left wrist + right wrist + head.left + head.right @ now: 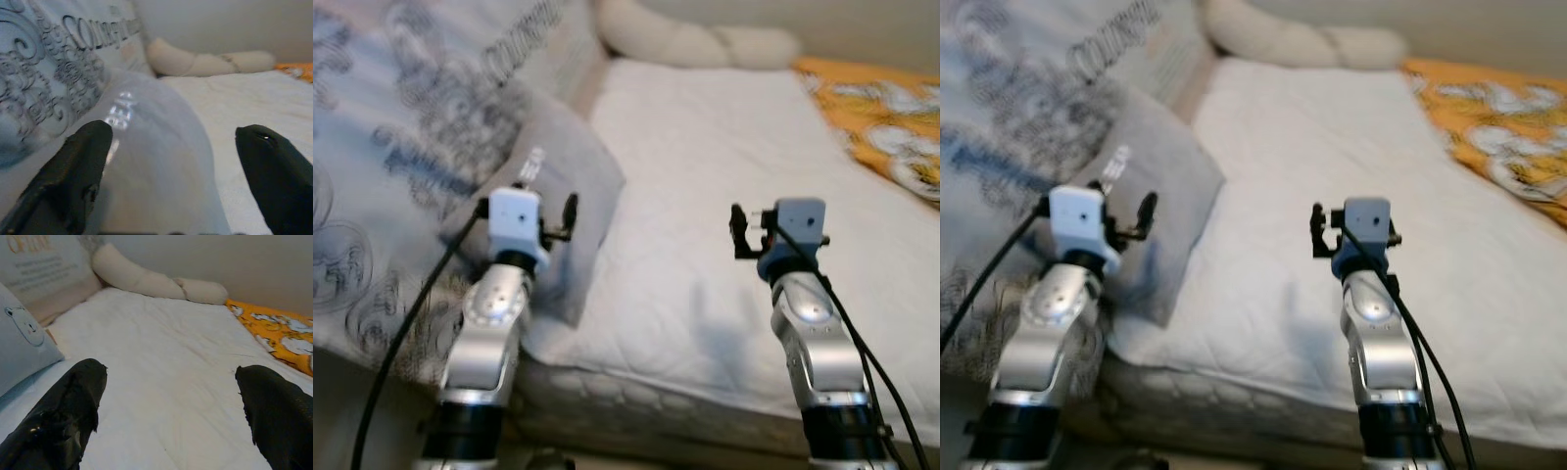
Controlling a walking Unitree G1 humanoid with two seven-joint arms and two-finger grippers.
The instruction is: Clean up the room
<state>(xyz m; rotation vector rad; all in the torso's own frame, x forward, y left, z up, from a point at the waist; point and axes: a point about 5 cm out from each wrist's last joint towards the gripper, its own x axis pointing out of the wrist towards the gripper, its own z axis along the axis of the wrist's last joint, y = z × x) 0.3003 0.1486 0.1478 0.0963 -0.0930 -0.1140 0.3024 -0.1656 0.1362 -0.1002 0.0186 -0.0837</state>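
Your left gripper [171, 171] is spread wide at the soft grey square pillow [558, 186], probably to grab it. Your right gripper [171, 406] hangs wide, empty, over the white quilted bed [705, 176].

orange blanket [886, 117] cut off rightward

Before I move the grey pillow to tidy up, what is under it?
The grey pillow lies on the white mattress cover, its left part against the patterned duvet. Whatever is beneath it is covered. The left end effector hovers over its corner.
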